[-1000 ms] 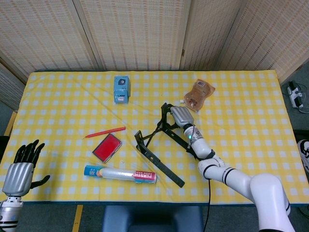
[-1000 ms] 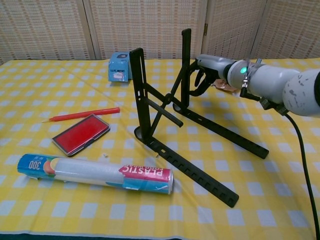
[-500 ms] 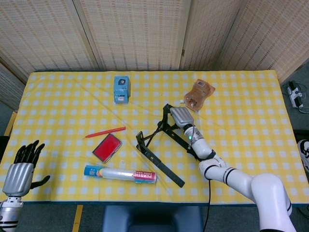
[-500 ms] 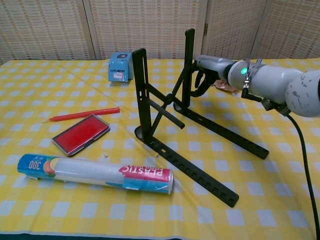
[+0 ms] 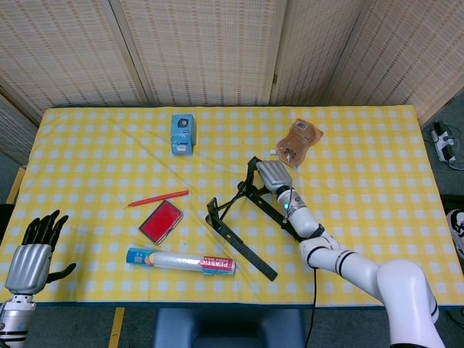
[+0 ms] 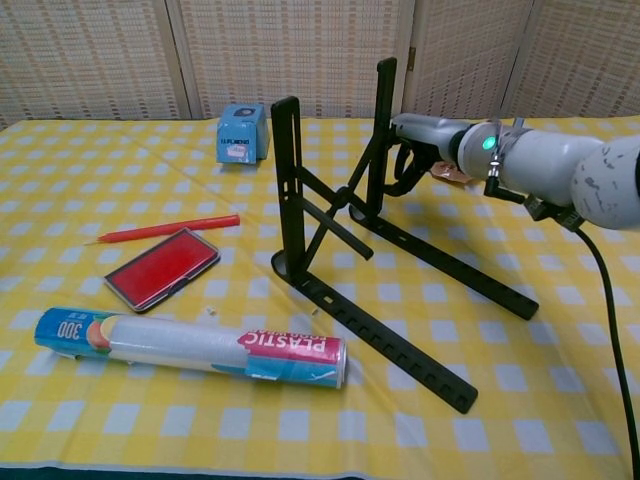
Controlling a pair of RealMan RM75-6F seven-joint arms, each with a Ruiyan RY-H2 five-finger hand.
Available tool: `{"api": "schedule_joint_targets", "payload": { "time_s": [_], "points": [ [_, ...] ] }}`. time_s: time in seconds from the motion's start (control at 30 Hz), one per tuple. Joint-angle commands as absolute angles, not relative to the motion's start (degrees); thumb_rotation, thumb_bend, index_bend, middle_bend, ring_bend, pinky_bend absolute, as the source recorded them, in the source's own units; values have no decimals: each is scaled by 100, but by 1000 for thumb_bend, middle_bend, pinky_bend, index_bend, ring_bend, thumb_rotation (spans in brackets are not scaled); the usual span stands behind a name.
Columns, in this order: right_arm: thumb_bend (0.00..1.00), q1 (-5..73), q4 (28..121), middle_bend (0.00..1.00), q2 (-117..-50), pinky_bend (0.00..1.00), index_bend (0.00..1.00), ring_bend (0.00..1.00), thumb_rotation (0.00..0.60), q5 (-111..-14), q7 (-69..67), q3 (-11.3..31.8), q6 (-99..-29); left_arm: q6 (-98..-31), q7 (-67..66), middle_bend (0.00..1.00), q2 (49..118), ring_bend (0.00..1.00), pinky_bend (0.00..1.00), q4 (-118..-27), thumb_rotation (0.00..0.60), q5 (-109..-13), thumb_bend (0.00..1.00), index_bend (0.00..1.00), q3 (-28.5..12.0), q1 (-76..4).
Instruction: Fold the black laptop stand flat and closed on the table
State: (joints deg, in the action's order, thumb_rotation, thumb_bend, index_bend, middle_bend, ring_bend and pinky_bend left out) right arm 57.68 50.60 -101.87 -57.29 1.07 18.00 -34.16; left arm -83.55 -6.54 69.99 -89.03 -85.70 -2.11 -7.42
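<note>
**Laptop stand still standing open, right hand on the far upright**

So the black laptop stand [image 6: 330, 240] sits mid-counter on the yellow checked cloth, both base rails flat on the counter [image 5: 87, 152] and both uprights sticking up, so not folded. The right hand [image 6: 415, 150] has its fingers curled around the far upright, gripping it low down. The left hand [image 5: 32, 250] is way off at the near left corner, fingers spread, holding nothing.

Other stuff around: a plastic wrap roll [image 6: 190, 345] lying just in front of the stand, a red stamp pad [image 6: 162, 267] and a red pencil [image 6: 165, 230] to its left, a blue box [image 6: 243, 133] at the back, and a brown pouch [image 5: 297, 141] behind the right hand.
</note>
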Motion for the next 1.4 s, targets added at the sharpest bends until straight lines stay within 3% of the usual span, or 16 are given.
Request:
{"api": "schedule_joint_targets", "payload": {
  "time_s": [0.03,0.27,0.5,0.9,1.03,1.17,1.23,1.4],
  "points": [
    [442,5786,5038,287,-10202,400,526,386,600,-5712,154,1798,-3422,-8359,-655,0,6996,0,0,-8906,600,-8566,181,0,-212,-738],
    [522,5780,5048,345,-10214,424,627,435,600,-5673,298,1776,-3492,-8357,-642,0,7000,0,0,-8894,600,-8564,181,0,-210,-735],
    [529,5632,5565,391,-9893,434,693,460,600,-5365,563,1733,-3477,-8347,-628,0,7008,0,0,-8875,600,-8617,181,0,-217,-771],
    [529,5758,6839,396,-9106,434,693,460,600,-3440,1513,1510,-3416,-8335,-621,0,7037,0,0,-8869,600,-8678,181,0,-203,-806],
    [529,5895,6943,375,-9071,433,526,438,600,-3062,1626,1440,-3457,-8355,-615,0,7035,0,0,-8868,600,-8676,181,0,-197,-791],
    [529,5886,7043,316,-9024,417,208,400,600,-3135,1532,1426,-3485,-8376,-596,0,7017,0,0,-8862,600,-8659,181,0,-198,-771],
    [529,5821,7163,233,-8932,379,49,334,600,-3270,1413,1429,-3471,-8384,-583,0,7015,0,0,-8855,600,-8662,182,0,-194,-764],
    [529,5502,7581,54,-8614,240,0,165,600,-3830,957,1511,-3585,-8377,-565,0,7027,0,0,-8848,600,-8693,181,0,-195,-784]
  ]
}}
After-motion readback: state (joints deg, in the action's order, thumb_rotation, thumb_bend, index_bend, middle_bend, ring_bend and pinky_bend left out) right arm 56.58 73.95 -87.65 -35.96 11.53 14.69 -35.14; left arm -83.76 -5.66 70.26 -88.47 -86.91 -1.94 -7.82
